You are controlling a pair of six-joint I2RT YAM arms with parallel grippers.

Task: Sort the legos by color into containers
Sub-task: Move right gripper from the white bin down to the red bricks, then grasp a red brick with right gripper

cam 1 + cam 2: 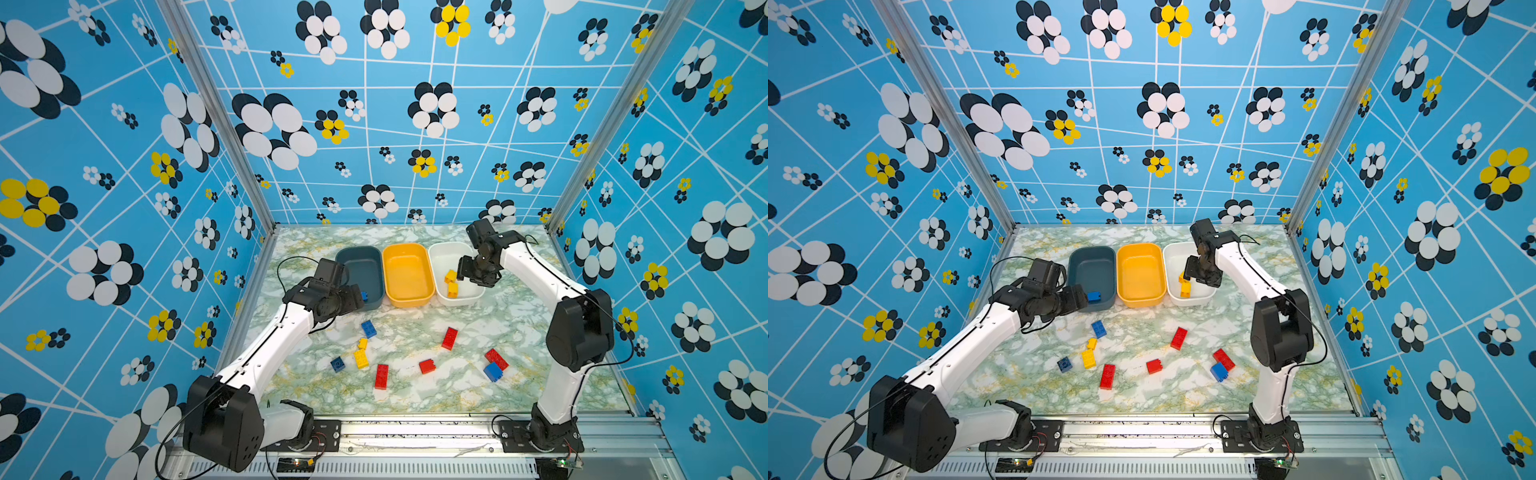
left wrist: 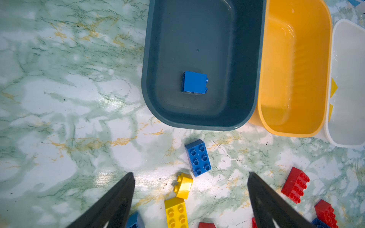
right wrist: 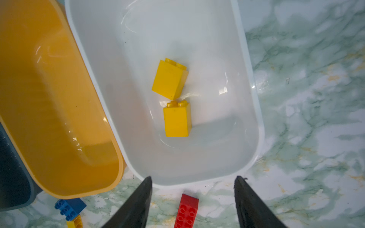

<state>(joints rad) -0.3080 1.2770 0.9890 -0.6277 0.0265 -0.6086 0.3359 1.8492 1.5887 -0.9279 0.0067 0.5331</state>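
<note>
Both claws are spread wide, nothing gripped. The left claw (image 2: pixel 190 174) is parked by the teal tub (image 2: pixel 145 88), where one blue brick (image 2: pixel 194 82) is lying. The right claw (image 3: pixel 193 177) is held at the white tub (image 3: pixel 257 118), two yellow bricks (image 3: pixel 169 79) inside. Other legos (image 1: pixel 449 338) are scattered on the desk (image 1: pixel 519 332).

- Left tub (image 1: pixel 361 266): plain dark teal, holding one blue brick (image 2: pixel 194 82).
- Middle tub (image 1: pixel 407 274): orange-yellow.
- Right tub (image 1: pixel 445 253): white, holding two yellow bricks (image 3: pixel 169 79).
- Loose bricks (image 1: pixel 427 366): red, blue, yellow.
- Table (image 1: pixel 519 332): white-green marble, ochre veins.
- Walls (image 1: pixel 124 166): sky blue, white lines, black-white-yellow flowers.
</note>
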